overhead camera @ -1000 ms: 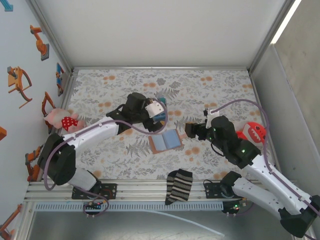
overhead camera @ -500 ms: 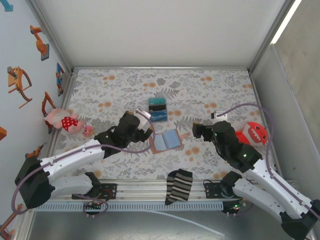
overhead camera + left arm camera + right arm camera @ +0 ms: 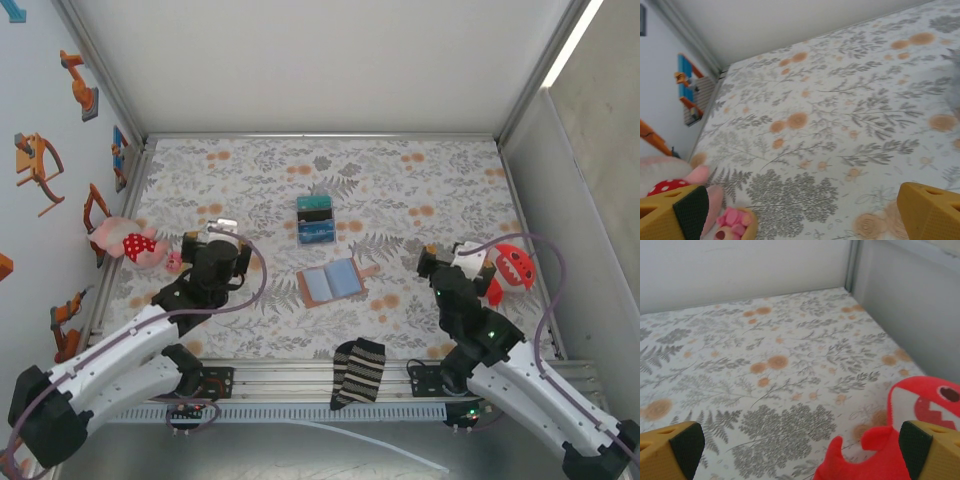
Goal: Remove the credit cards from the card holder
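Note:
The card holder [image 3: 332, 281], tan with a light-blue inside, lies open flat in the middle of the floral mat. Just beyond it lie the credit cards [image 3: 317, 220], a teal one and a blue one side by side. My left gripper [image 3: 206, 238] [image 3: 802, 215] is open and empty at the left of the mat, well away from the holder. Far from the holder on the right, my right gripper [image 3: 455, 258] [image 3: 800, 452] is also open, with nothing between its fingers [image 3: 672, 447].
A pink plush toy [image 3: 130, 243] [image 3: 662, 175] lies just left of my left gripper. A red shark toy [image 3: 510, 265] [image 3: 895, 440] lies on the mat, below and to the right of my right gripper. A striped sock [image 3: 358, 372] lies at the mat's near edge. Walls enclose the mat on three sides.
My left gripper has left the cards and drawn back to the left, near the pink toy. My right gripper has pulled back from the holder to the right, beside the red toy.

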Tool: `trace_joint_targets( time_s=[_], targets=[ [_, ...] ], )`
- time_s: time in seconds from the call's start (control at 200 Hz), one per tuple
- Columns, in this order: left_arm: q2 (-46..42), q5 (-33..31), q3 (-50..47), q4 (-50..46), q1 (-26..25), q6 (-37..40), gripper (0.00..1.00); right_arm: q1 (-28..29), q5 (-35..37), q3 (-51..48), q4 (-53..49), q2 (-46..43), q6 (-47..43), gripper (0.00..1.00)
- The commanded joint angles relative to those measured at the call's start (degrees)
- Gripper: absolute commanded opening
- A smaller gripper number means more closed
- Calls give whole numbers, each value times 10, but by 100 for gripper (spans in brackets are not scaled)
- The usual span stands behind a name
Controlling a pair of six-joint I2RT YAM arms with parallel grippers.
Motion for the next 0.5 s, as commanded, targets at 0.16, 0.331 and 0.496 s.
trace_joint_targets(
  time_s=[0.16, 0.331, 0.496],
  targets=[
    [-74, 26, -100, 141, 127, 17, 97, -58, 29, -44, 184, 42, -105, 100],
    [-29, 142, -134, 241, 221, 25, 97, -126, -51, -47, 274, 142, -137, 100],
    [79, 207, -147, 375, 291, 28, 97, -176, -76, -36, 352, 227, -173, 100]
  ],
)
